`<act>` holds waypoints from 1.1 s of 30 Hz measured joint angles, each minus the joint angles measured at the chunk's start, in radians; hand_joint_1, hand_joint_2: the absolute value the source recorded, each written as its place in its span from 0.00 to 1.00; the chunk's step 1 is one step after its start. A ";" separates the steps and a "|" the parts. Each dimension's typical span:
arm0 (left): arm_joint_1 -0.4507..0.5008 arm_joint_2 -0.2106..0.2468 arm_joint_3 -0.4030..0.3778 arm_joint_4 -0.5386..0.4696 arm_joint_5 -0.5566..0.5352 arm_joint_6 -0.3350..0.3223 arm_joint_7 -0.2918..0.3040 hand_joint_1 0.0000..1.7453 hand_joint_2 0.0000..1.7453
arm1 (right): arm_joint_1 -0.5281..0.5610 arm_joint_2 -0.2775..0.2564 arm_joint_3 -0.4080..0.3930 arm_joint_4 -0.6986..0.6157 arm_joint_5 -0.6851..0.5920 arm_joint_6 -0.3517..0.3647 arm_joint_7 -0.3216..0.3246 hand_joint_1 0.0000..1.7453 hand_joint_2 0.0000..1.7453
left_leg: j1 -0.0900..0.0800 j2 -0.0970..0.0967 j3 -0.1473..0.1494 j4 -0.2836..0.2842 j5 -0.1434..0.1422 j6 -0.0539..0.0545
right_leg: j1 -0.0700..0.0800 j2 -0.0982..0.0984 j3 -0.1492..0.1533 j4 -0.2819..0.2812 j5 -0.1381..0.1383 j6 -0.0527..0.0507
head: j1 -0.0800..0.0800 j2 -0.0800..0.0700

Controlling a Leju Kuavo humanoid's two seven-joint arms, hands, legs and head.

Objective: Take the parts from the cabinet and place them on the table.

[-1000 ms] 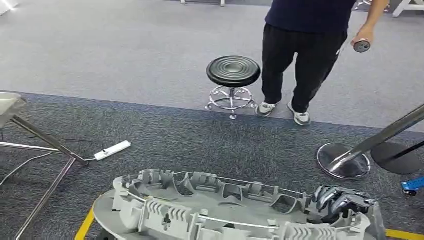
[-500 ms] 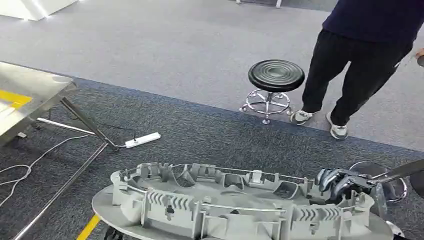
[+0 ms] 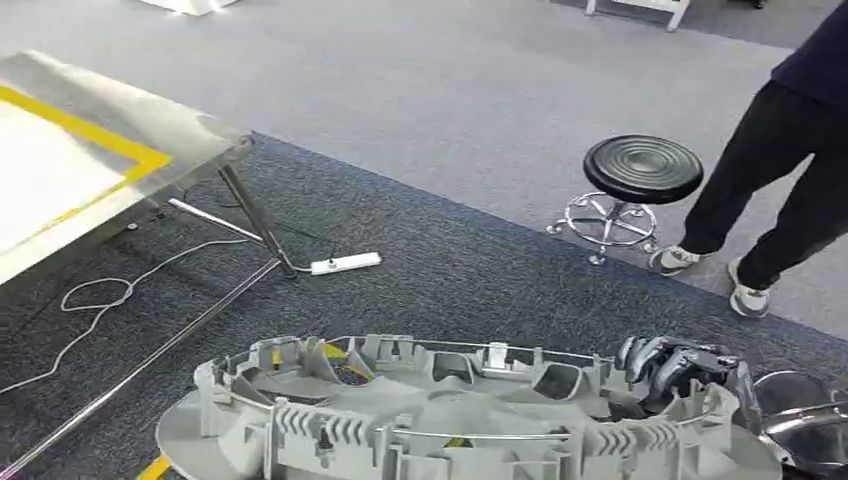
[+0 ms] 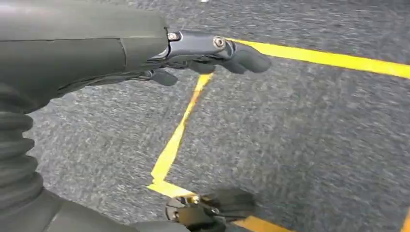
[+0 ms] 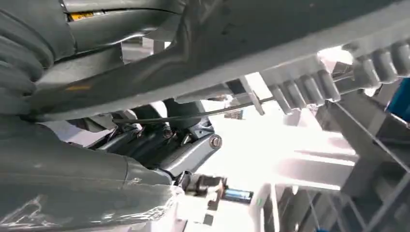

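My left robot hand point(image 4: 193, 58) has a smooth grey cover, a ribbed grey bellows at the wrist, silver screws at the knuckle and dark rounded fingers. My right robot hand point(image 3: 672, 368) shows dark, glossy fingers with blue-grey tips.

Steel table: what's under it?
Under the steel table: dark carpet, a loose white cable and slanted metal legs, with a white power strip beside one foot. The tabletop covers whatever lies further beneath.
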 joint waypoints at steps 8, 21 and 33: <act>0.010 0.004 0.000 0.000 0.002 0.000 0.002 0.00 1.00 | 0.021 -0.009 -0.002 -0.001 -0.005 -0.008 -0.004 1.00 1.00 | 0.012 -0.095 0.004 -0.005 0.009 0.022 | -0.010 0.123 -0.150 0.297 -0.115 0.020 | 0.007 0.000; 0.011 0.007 -0.006 0.000 -0.017 -0.007 -0.015 0.00 1.00 | 0.037 -0.017 -0.007 -0.024 -0.006 -0.009 -0.005 1.00 1.00 | 0.015 -0.051 -0.143 0.275 -0.126 -0.034 | -0.013 0.109 -0.016 0.005 0.010 -0.020 | -0.008 0.000; 0.041 0.038 -0.005 0.001 0.024 0.006 -0.004 0.00 1.00 | 0.025 -0.045 -0.028 -0.056 -0.004 -0.013 0.010 1.00 1.00 | 0.008 -0.017 0.013 -0.013 0.007 0.020 | -0.004 0.075 -0.017 0.034 -0.027 0.017 | -0.003 0.000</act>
